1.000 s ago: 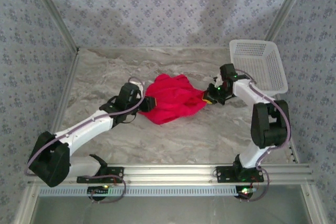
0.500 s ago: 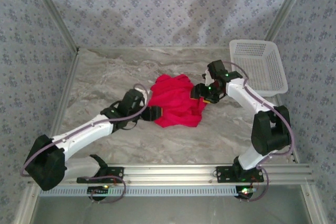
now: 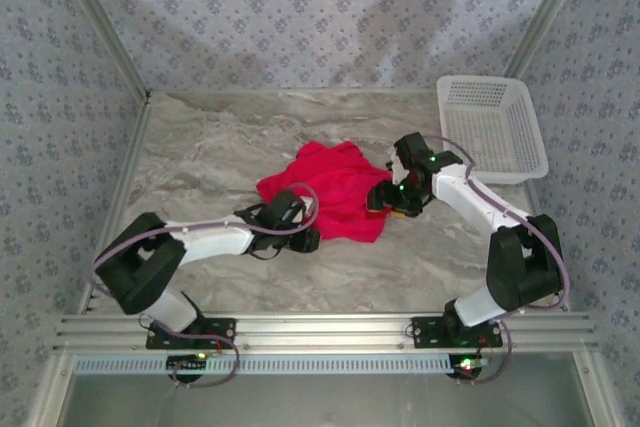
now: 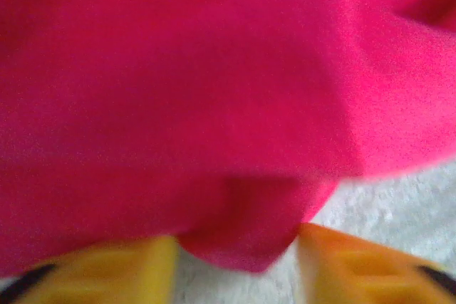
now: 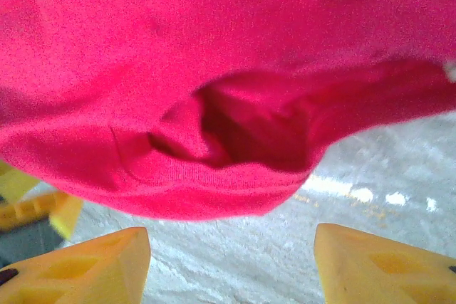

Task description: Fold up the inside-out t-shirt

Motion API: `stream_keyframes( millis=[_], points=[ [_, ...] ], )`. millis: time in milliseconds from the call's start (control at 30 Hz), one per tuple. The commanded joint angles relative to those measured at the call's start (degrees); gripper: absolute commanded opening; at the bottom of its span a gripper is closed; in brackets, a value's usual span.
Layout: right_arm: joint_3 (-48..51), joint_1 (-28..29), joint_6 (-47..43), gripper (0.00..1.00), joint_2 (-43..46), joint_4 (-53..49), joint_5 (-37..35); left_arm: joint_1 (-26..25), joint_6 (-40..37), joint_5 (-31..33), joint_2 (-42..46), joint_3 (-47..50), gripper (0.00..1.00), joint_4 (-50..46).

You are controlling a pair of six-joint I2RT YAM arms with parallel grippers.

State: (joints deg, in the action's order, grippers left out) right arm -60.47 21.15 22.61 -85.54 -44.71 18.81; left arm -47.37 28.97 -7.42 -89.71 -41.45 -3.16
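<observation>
Marble-look table (image 3: 200,157), red t-shirt (image 3: 335,187) bunched btwn L pincer (image 3: 306,239), R pincer (image 3: 384,197).

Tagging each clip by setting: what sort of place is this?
Most likely a purpose-built robot test booth, not a home: patterned wall panels box in a marble-look tabletop, and the left arm and right arm are bolted to an aluminium rail at its near edge.

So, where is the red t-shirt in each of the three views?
Top external: red t-shirt at the centre of the marble table.
Left wrist: red t-shirt across the top, a fold dipping between the yellow fingers.
Right wrist: red t-shirt over the upper half.
Shared landmark: the marble table.
</observation>
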Motion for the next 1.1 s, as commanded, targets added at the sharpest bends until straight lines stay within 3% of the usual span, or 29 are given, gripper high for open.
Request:
stream_keyframes(
  millis=[0, 33, 333, 400, 467, 567, 600, 833, 933, 1033, 1067],
  points=[
    [3.8, 2.3, -0.2, 0.65, 0.6, -0.3, -0.4, -0.3, -1.1, 1.3, -1.4, -4.8, 0.09, -2.5],
    [4.5, 3.1, 0.0, 0.65, 0.4, 0.6, -0.6, -0.3, -1.1, 1.9, -0.9, -5.9, 0.0, -4.3],
    [1.5, 8.5, 1.0, 0.65, -12.9, 8.5, -2.2, 0.2, -1.6, 8.8, 11.5, -10.1, 0.0, -16.7],
    [-0.1, 8.1, 1.9, 0.52, -15.2, 9.6, -3.3, 0.7, -1.2, 8.9, 14.2, -10.1, 0.0, -17.6],
    [-1.9, 7.8, 3.1, 0.29, -15.4, 10.0, -3.8, 1.3, -1.0, 8.9, 16.9, -10.2, 0.0, -19.0],
    [-4.6, 7.7, 3.6, 0.02, -11.8, 6.9, -4.0, 3.1, -2.1, 9.2, 20.2, -11.4, 0.0, -23.0],
    [-5.9, 7.6, 3.4, 0.0, -9.8, 4.7, -3.9, 3.9, -2.9, 9.5, 21.6, -12.2, 0.0, -24.9],
    [-17.8, 5.5, 4.6, 0.0, 5.9, -7.6, -2.3, 13.1, -12.0, 9.3, 27.8, -23.3, 0.0, -34.0],
    [-22.4, 4.8, 6.3, 0.0, 8.3, -7.9, -2.6, 17.5, -13.6, 4.2, 25.8, -30.7, 0.0, -35.0],
    [-22.2, 5.5, 6.2, 0.01, 7.4, -4.8, -2.2, 18.2, -13.7, 0.6, 22.5, -34.3, 0.0, -33.2],
    [-20.7, 6.0, 6.4, 0.07, 7.1, -2.6, -1.3, 18.2, -13.5, -0.6, 21.3, -34.6, 0.0, -32.4]
  ],
)
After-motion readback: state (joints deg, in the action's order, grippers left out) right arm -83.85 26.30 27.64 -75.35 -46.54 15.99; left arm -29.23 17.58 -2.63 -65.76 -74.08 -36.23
